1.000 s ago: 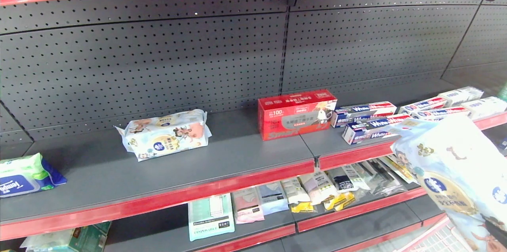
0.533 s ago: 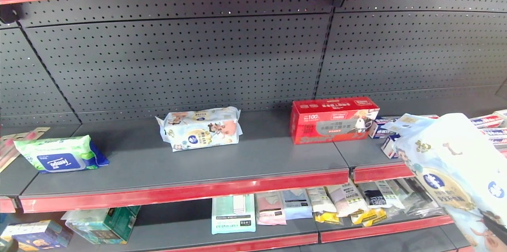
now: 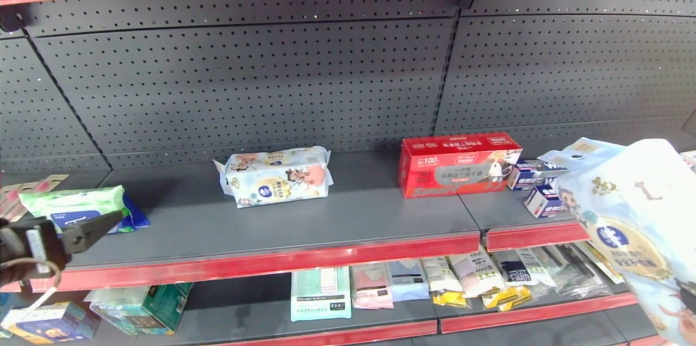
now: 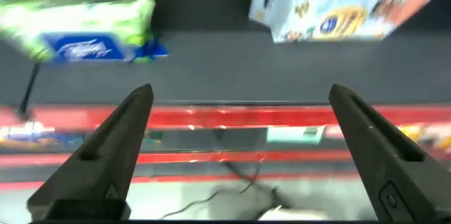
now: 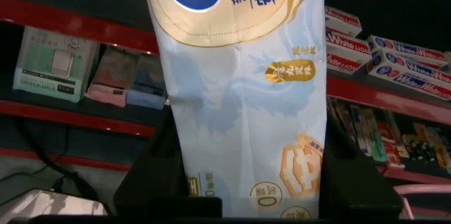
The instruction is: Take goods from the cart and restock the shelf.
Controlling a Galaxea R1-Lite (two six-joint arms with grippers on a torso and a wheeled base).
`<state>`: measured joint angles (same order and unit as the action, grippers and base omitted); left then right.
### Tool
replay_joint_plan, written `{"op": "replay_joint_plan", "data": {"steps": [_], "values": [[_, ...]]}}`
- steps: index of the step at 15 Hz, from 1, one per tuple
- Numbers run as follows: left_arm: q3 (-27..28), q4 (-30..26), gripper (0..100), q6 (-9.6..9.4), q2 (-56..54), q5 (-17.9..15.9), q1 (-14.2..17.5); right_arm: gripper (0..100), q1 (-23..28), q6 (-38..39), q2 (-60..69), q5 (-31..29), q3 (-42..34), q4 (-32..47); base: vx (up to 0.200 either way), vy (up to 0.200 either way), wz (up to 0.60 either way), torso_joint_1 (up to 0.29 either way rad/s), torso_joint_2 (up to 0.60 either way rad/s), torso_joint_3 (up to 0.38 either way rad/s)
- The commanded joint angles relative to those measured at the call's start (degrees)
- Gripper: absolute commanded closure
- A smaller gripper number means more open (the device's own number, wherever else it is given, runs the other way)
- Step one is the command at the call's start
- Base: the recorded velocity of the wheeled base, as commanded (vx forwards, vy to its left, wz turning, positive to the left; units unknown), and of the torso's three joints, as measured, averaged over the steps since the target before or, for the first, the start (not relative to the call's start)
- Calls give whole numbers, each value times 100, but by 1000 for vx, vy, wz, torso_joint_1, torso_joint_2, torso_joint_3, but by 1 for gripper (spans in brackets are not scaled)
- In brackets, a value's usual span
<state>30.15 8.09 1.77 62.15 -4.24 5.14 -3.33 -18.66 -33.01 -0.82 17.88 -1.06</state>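
Observation:
A pale blue cartoon-print wipes pack [image 3: 636,221] hangs at the right, in front of the middle shelf [image 3: 261,226]. My right gripper [image 5: 250,160] is shut on this held pack [image 5: 239,97], its dark fingers pressing both sides. A matching wipes pack [image 3: 274,174] lies on the middle shelf, left of centre. My left gripper [image 3: 98,226] is at the lower left, level with the shelf's red front edge. In the left wrist view, the left gripper [image 4: 241,91] stands open and holds nothing, with the lying pack [image 4: 352,5] beyond it.
A green wipes pack [image 3: 81,207] lies at the shelf's left end, just behind the left gripper. A red box [image 3: 457,164] and toothpaste boxes [image 3: 535,188] sit to the right. Flat packets [image 3: 380,286] line the lower shelf. Bare shelf spans between the lying pack and the red box.
The head camera swung left early on. Since then the left gripper has come up into view at the lower left, and the held pack has risen slightly.

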Motion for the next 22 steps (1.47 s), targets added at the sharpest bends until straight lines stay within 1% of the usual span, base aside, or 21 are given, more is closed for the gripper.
{"op": "replay_joint_plan", "data": {"steps": [1, 2, 3, 4, 5, 6, 7, 8, 9, 10, 11, 12, 13, 15, 17, 19, 20, 21, 22], "values": [[624, 896, 0, -1732, 2627, -1351, 646, 100, 34, 73, -91, -68, 40, 9, 0, 0, 0, 0, 0, 0], [1046, 904, 0, -2365, 3163, -1773, 821, 100, 69, 100, -83, -94, 40, 36, 0, 0, 0, 0, 0, 0], [1485, 869, 0, -2708, 3567, -2081, 857, 100, 87, 100, -100, -94, 49, 36, 0, 0, 0, 0, 0, 0], [1863, 843, 0, -2901, 3893, -2441, 830, 100, 95, 100, -127, -103, 49, 45, 0, 0, 0, 0, 0, 0], [2206, 650, 0, -3112, 4077, -2749, 725, 100, 148, 100, -153, -112, 49, 53, 0, 0, 0, 0, 0, 0], [2364, 465, 0, -3271, 4156, -2863, 690, 100, 192, 100, -162, -112, 49, 53, 0, 0, 0, 0, 0, 0], [2777, -18, 0, -3771, 4385, -3091, 672, 100, 262, 100, -170, -103, 49, 62, 0, 0, 0, 0, 0, 0], [3006, -256, 0, -4105, 4525, -3267, 681, 100, 289, 100, -179, -103, 49, 62, 0, 0, 0, 0, 0, 0], [3630, -968, 0, -4844, 4895, -3663, 690, 100, 324, 100, -241, -112, 49, 62, 0, 0, 0, 0, 0, 0], [3779, -1196, 0, -4984, 4956, -3715, 672, 100, 342, 100, -267, -112, 49, 53, 0, 0, 0, 0, 0, 0], [4157, -1671, 0, -5230, 5097, -3733, 619, 100, 377, 100, -346, -103, 49, 36, 0, 0, 0, 0, 0, 0], [4474, -1899, 0, -5371, 5299, -3751, 584, 100, 394, 100, -399, -103, 49, 18, 0, 0, 0, 0, 0, 0], [5062, -1934, 0, -5512, 5774, -3803, 496, 100, 394, 82, -434, -103, 49, 9, 0, 0, 0, 0, 0, 0], [5660, -1987, 0, -5521, 6178, -4032, 329, 100, 403, 82, -504, -164, 66, 1, 0, 0, 0, 0, 0, 0], [5880, -1987, 0, -5521, 6380, -4049, 224, 100, 394, 73, -548, -208, 75, -8, 0, 0, 0, 0, 0, 0], [6100, -2049, 0, -5521, 6591, -4146, -5, 100, 403, 73, -575, -226, 84, -8, 0, 0, 0, 0, 0, 0], [6187, -2066, 0, -5512, 6652, -4155, -66, 100, 403, 65, -575, -226, 84, -8, 0, 0, 0, 0, 0, 0], [6346, -2066, 0, -5521, 6767, -4164, -128, 100, 403, 65, -575, -252, 84, -8, 0, 0, 0, 0, 0, 0], [6618, -2075, 0, -5512, 6925, -4172, -189, 100, 403, 73, -575, -323, 84, -8, 0, 0, 0, 0, 0, 0]]}}
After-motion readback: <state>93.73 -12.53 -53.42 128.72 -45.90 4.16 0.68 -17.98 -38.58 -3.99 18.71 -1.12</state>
